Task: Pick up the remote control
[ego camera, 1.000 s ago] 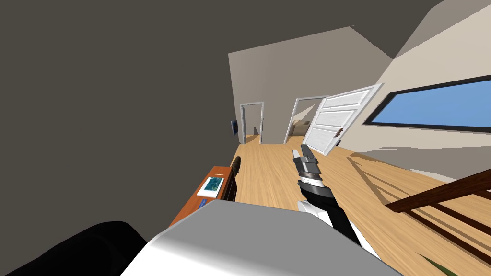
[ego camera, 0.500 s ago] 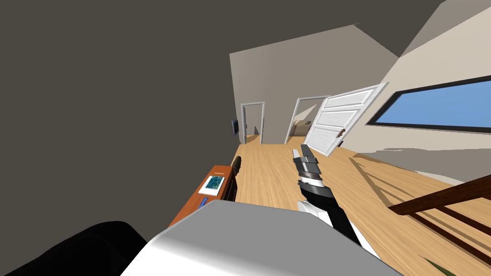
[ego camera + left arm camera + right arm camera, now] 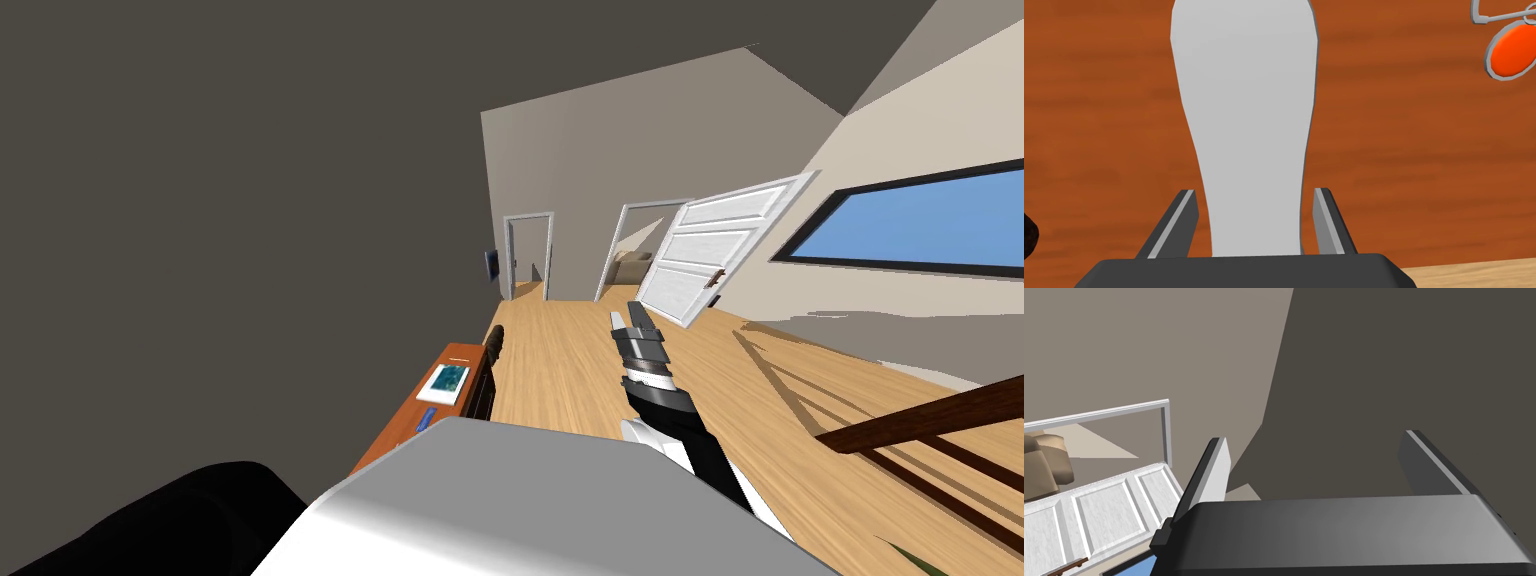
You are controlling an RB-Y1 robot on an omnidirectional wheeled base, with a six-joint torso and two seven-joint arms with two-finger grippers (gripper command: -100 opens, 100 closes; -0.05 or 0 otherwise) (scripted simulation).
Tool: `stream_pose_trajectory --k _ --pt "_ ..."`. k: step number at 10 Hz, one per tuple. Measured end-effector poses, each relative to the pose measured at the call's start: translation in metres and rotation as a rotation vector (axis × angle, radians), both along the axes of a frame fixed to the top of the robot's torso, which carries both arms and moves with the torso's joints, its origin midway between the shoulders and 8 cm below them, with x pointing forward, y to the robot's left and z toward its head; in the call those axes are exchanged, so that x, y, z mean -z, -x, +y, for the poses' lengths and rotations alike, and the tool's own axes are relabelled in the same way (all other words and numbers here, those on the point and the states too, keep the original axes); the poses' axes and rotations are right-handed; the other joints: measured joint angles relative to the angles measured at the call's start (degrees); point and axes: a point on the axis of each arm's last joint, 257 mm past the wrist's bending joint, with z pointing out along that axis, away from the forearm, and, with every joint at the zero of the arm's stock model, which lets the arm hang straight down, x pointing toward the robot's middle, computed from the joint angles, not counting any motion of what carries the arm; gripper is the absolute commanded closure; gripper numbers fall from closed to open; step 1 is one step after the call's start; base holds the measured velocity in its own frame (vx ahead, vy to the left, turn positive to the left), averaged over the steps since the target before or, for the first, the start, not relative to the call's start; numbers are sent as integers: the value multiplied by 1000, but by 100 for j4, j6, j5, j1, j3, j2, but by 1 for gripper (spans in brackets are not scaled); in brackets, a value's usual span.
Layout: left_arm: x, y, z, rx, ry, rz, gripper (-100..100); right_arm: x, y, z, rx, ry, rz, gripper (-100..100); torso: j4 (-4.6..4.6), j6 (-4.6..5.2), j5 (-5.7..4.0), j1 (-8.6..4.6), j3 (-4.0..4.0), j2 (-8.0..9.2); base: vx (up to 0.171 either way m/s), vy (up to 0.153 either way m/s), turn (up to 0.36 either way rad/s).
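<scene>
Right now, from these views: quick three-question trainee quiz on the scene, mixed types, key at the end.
1. True or false: the long light grey remote control lies between the fingers of the left gripper.
2. What else lies on the reddish-brown wooden tabletop near it? A) an orange oval with a grey rim B) a green mug C) a yellow banana
3. Fill in: the right gripper is ___ (open or shut).
Key: 1 true; 2 A; 3 open.

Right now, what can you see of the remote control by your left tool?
The remote control is a plain light grey slab, no buttons drawn, narrow near the left tool and wider away from it. It lies flat on a reddish-brown wooden top, between the open fingers, a slim gap each side.
</scene>
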Motion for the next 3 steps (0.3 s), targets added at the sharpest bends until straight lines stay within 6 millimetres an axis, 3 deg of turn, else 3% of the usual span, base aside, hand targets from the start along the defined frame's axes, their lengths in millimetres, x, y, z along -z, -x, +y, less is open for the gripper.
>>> stream_pose_trajectory --k 2,3 --pt "-1 -1 3 0 -12 7 100 0 0 0 0 0 0 0 -3 1 -2 2 -5 -8 0 0 0" --pt "-1 -1 4 -3 -14 9 0 0 0 0 0 0 0 0 -3 -1 -1 2 -6 -10 0 0 0"
